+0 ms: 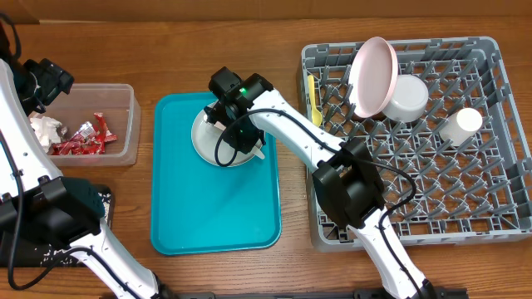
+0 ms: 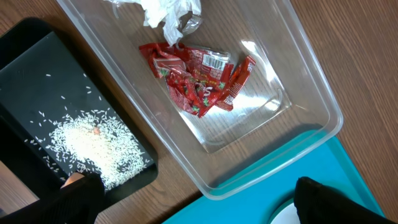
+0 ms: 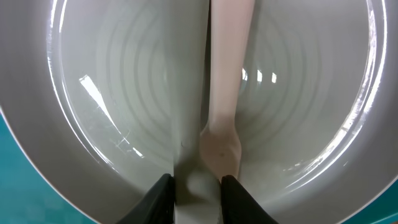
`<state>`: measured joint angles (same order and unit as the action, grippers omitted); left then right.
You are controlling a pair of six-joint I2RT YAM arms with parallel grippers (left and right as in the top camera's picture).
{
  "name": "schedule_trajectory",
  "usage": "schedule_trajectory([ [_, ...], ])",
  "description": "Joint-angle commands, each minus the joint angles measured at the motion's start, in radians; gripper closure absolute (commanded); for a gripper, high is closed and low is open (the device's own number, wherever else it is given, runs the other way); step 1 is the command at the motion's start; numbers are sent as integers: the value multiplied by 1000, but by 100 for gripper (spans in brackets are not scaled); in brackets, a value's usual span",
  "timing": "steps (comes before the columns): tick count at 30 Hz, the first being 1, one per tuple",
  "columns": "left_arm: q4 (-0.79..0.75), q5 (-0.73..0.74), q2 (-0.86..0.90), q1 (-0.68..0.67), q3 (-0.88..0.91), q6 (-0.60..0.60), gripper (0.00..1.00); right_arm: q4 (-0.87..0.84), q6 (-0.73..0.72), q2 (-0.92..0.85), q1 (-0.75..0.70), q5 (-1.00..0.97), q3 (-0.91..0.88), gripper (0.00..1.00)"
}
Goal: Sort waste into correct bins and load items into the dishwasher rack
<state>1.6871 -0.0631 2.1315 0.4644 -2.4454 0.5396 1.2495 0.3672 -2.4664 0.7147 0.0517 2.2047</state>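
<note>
The grey round plate [image 1: 202, 139] is half hidden by the right gripper [image 3: 197, 185], straddling one white plastic utensil [image 3: 189, 134]; the left gripper [image 2: 202, 199] is spread wide.

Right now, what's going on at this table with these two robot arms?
The robot is clearing up after a meal. Its right claw is down on the grey plate on the teal tray, straddling a white utensil handle; whether it grips yet is unclear. The left claw hangs open above the clear tub, which holds red wrappers and a napkin. Rice lies in the black tray. A pink plate, bowl and cup sit in the rack.
</note>
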Motion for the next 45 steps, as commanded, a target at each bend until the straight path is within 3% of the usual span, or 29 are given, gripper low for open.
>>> schedule_trajectory([
  [1, 2, 2, -29, -8, -10, -20, 0, -2, -2, 3, -3, 1, 29, 73],
  [3, 2, 2, -29, -8, -10, -20, 0, -3, -5, 3, -3, 3, 29, 72],
  [4, 2, 2, -29, -8, -10, -20, 0, -3, -5, 3, -3, 7, 29, 60],
  [5, 2, 2, -29, -8, -10, -20, 0, -3, -5, 3, -3, 23, 29, 56],
  [17, 2, 2, -29, -8, -10, -20, 0, -19, -5, 2, -3, 107, -8, 67],
  [23, 2, 2, -29, -8, -10, -20, 0, -21, -9, 2, -2, 108, -16, 57],
  [30, 2, 2, -29, -8, -10, -20, 0, -32, -23, 2, -2, 109, -52, 58],
  [45, 2, 2, -29, -8, -10, -20, 0, -29, -32, 3, -3, 116, -34, 95],
])
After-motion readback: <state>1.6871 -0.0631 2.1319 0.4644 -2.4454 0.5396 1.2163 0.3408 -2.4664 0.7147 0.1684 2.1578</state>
